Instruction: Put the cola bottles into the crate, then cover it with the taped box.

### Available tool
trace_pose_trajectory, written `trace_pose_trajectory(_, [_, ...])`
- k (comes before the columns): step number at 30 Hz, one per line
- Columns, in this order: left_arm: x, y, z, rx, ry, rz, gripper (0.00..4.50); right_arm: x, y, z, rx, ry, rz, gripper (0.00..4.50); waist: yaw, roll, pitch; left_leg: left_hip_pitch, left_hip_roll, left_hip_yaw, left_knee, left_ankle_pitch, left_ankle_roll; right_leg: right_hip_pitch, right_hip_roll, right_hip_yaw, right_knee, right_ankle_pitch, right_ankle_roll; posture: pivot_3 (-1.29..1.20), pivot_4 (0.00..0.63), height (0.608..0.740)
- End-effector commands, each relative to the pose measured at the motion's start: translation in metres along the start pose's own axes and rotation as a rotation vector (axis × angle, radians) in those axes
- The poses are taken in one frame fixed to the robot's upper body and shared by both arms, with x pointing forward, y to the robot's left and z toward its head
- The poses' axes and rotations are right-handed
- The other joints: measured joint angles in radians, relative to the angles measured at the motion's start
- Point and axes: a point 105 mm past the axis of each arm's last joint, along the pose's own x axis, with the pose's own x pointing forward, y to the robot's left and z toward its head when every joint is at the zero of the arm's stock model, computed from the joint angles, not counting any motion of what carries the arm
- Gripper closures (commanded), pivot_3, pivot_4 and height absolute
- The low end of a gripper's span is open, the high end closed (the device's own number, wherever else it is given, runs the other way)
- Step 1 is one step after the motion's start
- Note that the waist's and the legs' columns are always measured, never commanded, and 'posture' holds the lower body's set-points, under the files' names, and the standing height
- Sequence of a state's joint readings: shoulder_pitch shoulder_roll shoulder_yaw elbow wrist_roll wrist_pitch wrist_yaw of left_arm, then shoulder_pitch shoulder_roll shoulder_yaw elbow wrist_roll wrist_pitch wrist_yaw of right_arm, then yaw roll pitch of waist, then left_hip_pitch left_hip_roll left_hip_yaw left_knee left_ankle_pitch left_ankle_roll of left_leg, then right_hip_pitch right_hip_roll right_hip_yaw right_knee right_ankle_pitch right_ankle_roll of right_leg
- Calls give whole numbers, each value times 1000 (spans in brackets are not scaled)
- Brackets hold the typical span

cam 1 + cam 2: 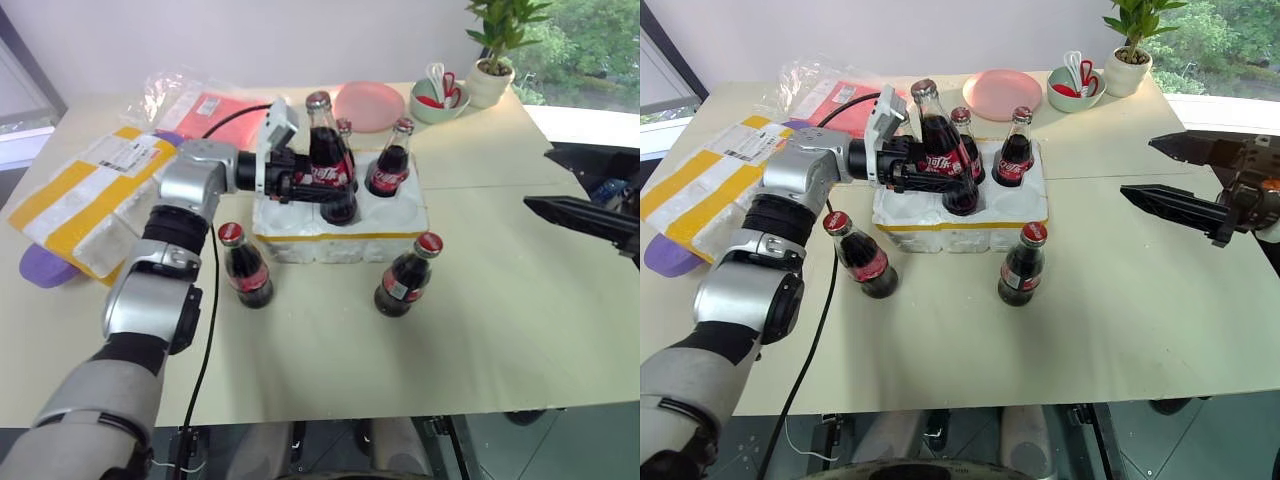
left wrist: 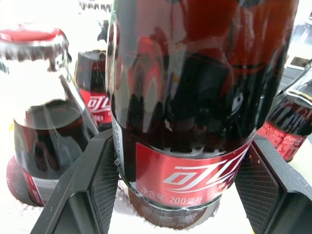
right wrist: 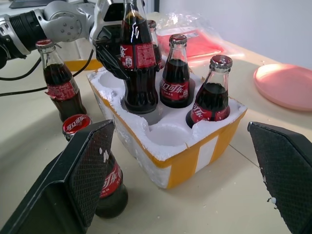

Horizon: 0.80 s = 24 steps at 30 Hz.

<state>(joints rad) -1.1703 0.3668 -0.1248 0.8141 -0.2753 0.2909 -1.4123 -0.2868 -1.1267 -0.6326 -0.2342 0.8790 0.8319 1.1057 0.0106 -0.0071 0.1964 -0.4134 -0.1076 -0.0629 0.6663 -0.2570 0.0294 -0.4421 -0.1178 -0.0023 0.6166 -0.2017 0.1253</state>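
My left gripper (image 1: 322, 184) is opening on a cola bottle (image 1: 326, 150), around its lower body at the red label. The bottle's base sits in a front socket of the crate (image 1: 340, 243), a low white foam block with a yellow band. Three more bottles stand in sockets, all along the back (image 1: 346, 130) row. On the table in front of the crate stand two others, one at the left (image 1: 246, 268) and one at the right (image 1: 406, 276). My right gripper (image 1: 1185, 178) hangs open well to the right of the crate. The taped box (image 1: 85, 195) lies at the left.
A purple object (image 1: 40, 268) pokes out from under the taped box. A red packet in clear plastic (image 1: 215, 110) lies behind the crate, with a pink plate (image 1: 368, 105), a green bowl holding scissors (image 1: 440, 97) and a potted plant (image 1: 495, 55) along the far edge.
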Motion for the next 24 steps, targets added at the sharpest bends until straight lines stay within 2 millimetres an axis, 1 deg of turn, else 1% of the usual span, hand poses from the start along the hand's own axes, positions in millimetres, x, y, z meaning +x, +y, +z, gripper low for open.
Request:
trace_pose_trajectory(1, [-9, -1, 20, 65, -16, -12, 727, 0, 5, 9, -53, -20, 18, 0, -1, 0, 0, 0, 0, 0, 0, 0, 0, 0, 0, 0, 0, 0, 0, 0, 150, 740])
trace_pose_trajectory(3, [-12, -1, 19, 73, 0, -17, 45, 1, 5, 9, -55, -17, 20, 0, 0, 0, 0, 0, 0, 0, 0, 0, 0, 0, 0, 0, 0, 0, 0, 0, 150, 740])
trace_pose_trajectory(7, [-18, -2, 18, 91, 13, -13, 45, 4, 3, 8, -56, -20, 25, 0, 1, 0, 0, 0, 0, 0, 0, 0, 0, 0, 0, 0, 0, 0, 0, 0, 150, 740])
trace_pose_trajectory(9, [-25, -5, 19, 103, 17, -11, 45, 6, 1, 7, -56, -19, 33, 0, 2, 0, 0, 0, 0, 0, 1, 0, 0, 0, 0, 0, 0, 0, 0, 0, 150, 740])
trace_pose_trajectory(11, [-36, -8, 23, 120, 11, -5, 45, 8, 0, 6, -55, -18, 45, 0, 1, 0, 0, 0, 0, 0, 1, 0, 0, 0, 0, 0, 0, 0, 0, 0, 150, 740])
trace_pose_trajectory(13, [-49, -11, 29, 105, -4, 15, 45, 11, -1, 6, -53, -22, 57, 0, -2, 0, 0, 0, 0, 0, 1, 0, 0, 0, 0, 0, 0, 0, 0, 0, 150, 740])
trace_pose_trajectory(16, [-76, -19, 40, 106, -23, 72, 45, 16, -3, 4, -49, -25, 81, 0, -8, 0, 0, 0, 0, 0, 0, 0, 0, 0, 0, 0, 1, 0, 0, 0, 150, 740])
trace_pose_trajectory(17, [-82, -22, 41, 106, -24, 89, 45, 18, -3, 3, -49, -26, 87, 0, -9, 0, 0, 0, 0, 0, 0, 0, 0, 0, 0, 0, 1, 0, 0, 0, 150, 740])
trace_pose_trajectory(21, [-117, -48, 49, 101, -20, 160, 45, 25, -7, 3, -44, -29, 115, 0, -20, 1, 0, 0, 0, 0, 0, 0, 0, 0, 0, 1, 1, 0, 0, 0, 150, 740])
trace_pose_trajectory(22, [-122, -53, 50, 97, -19, 170, 45, 26, -8, 3, -43, -29, 119, 0, -22, 1, 0, 0, 0, 0, 0, 0, 0, 0, 0, 1, 1, 0, 0, 0, 150, 740])
trace_pose_trajectory(24, [-140, -69, 50, 79, -13, 222, 45, 28, -9, 2, -41, -27, 130, 0, -22, 1, 0, 0, 0, 0, 0, 0, 0, 0, 0, 0, 1, 0, 0, 0, 150, 740])
